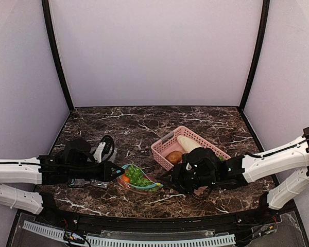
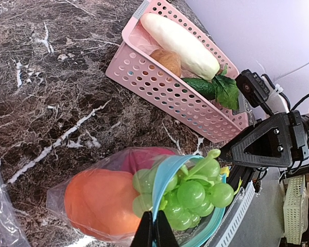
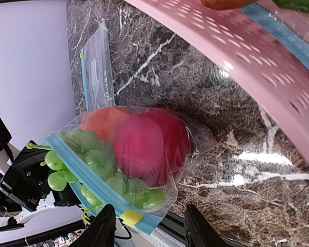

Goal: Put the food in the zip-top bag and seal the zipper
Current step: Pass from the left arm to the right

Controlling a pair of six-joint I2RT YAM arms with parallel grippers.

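Left gripper (image 2: 154,234) clamps the zipper (image 2: 164,172); right gripper's (image 3: 149,231) parted fingers (image 3: 102,232) flank the bag's (image 3: 144,139) corner.

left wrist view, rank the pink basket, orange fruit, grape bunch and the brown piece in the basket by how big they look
1. pink basket
2. orange fruit and grape bunch: about alike, both closest to the camera, so not ranked
3. brown piece, partly hidden

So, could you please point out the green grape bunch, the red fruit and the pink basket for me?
green grape bunch (image 2: 195,194): left wrist view, on a large middle grape.
red fruit (image 3: 152,146): right wrist view, middle of its rounded side.
pink basket (image 2: 159,82): left wrist view, on its perforated side wall.
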